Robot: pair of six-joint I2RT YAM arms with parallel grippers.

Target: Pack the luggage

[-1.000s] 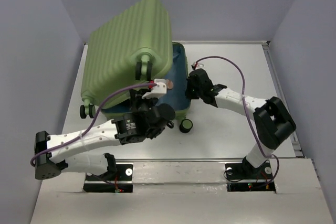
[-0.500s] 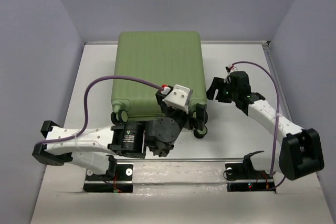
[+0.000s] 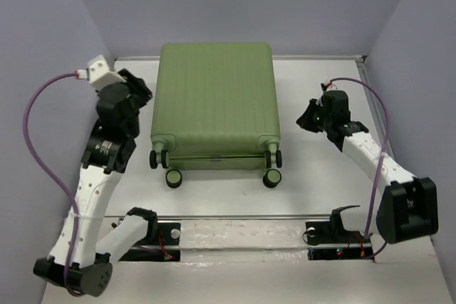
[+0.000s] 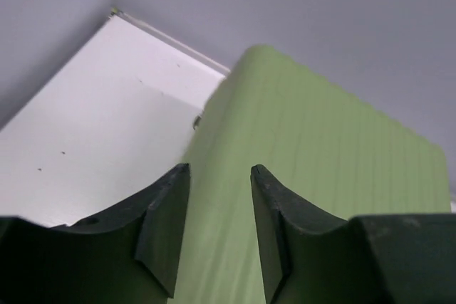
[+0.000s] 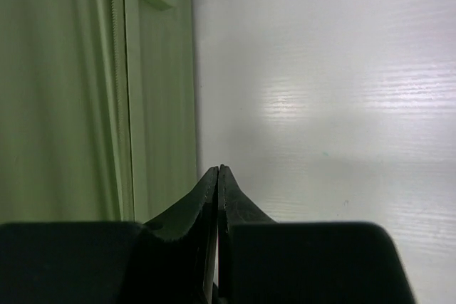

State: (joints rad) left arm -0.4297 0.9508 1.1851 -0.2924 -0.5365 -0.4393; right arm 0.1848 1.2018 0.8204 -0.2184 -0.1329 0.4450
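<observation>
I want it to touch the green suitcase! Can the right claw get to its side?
Probably yes: the right claw sits close beside the suitcase, with only bare table between them, nothing blocking.

The closed luggage (image 3: 214, 105) lies flat mid-worktop (image 3: 313, 183), its far end near the rear wall (image 3: 235, 5). Bare strips run along both flanks, the right one wider, hemmed in by side walls (image 3: 50, 69). Its wheels (image 3: 173, 178) jut toward the open near edge.
</observation>
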